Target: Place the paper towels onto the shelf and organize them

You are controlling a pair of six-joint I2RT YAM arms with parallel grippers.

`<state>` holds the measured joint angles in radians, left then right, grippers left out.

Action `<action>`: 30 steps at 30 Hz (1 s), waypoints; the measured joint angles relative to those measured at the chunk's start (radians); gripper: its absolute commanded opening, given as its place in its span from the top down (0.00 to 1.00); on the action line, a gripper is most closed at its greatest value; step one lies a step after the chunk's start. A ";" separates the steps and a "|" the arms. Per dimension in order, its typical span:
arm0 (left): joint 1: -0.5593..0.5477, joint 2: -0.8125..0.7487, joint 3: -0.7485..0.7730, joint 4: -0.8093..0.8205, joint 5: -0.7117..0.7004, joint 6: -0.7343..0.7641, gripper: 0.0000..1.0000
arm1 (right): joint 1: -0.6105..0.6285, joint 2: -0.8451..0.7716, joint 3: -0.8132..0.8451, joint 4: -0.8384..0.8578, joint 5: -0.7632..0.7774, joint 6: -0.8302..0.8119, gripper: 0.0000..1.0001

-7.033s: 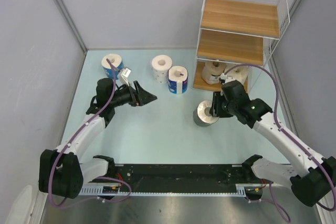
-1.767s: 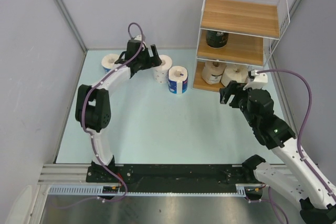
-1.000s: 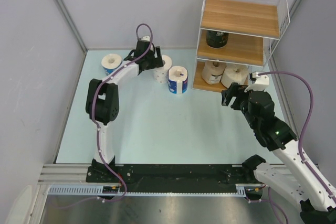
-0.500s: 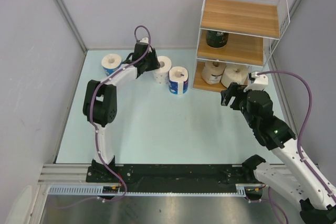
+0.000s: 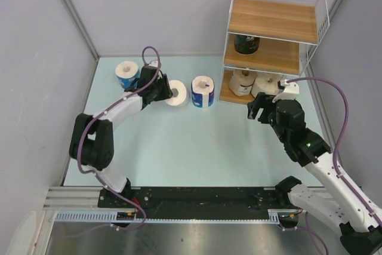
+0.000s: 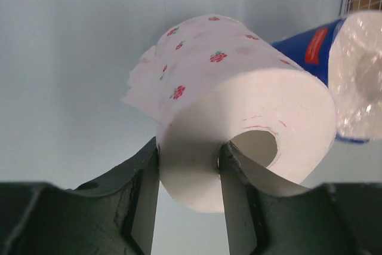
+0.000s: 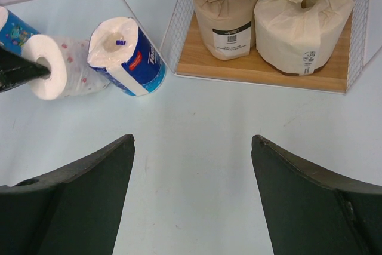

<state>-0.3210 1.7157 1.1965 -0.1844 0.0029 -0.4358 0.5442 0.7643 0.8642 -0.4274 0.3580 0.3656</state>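
Grip by the wall lets the left hand [image 6: 188, 153] hold the speckled roll [image 6: 239, 88] at a tilt, just left of a blue roll [image 5: 202, 91]; the right hand [image 7: 192, 141] hovers open near the shelf's [image 5: 271, 57] bottom tier.

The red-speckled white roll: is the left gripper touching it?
Touching. The left wrist view shows the left gripper with both fingers clamped against the speckled roll, no gap.

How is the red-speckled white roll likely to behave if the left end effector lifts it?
The speckled roll is probably light and soft; its wall may dent where the left end effector pinches it. Its loose outer sheet looks apt to unwind. Set on its side, it would likely roll.
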 measured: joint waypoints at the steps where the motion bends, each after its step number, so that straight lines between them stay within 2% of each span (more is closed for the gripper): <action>1: 0.000 -0.034 -0.031 -0.008 0.000 0.000 0.55 | 0.000 0.008 0.000 0.003 -0.002 0.000 0.16; 8: -0.001 -0.313 -0.214 -0.117 0.001 -0.001 0.55 | 0.013 0.065 -0.017 0.043 -0.022 0.001 0.17; 18: -0.002 -0.679 -0.270 -0.300 0.047 0.002 0.54 | 0.074 0.136 -0.019 0.098 -0.036 0.010 0.17; 23: -0.030 -0.772 -0.320 -0.347 0.113 -0.009 0.54 | 0.103 0.156 -0.019 0.110 -0.037 0.024 0.17; 30: -0.206 -0.796 -0.385 -0.410 0.132 -0.064 0.53 | 0.136 0.165 -0.019 0.110 -0.020 0.037 0.17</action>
<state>-0.5274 0.9195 0.8116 -0.5941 0.1352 -0.4995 0.6804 0.9291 0.8452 -0.3172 0.3378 0.4023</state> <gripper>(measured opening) 0.465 0.832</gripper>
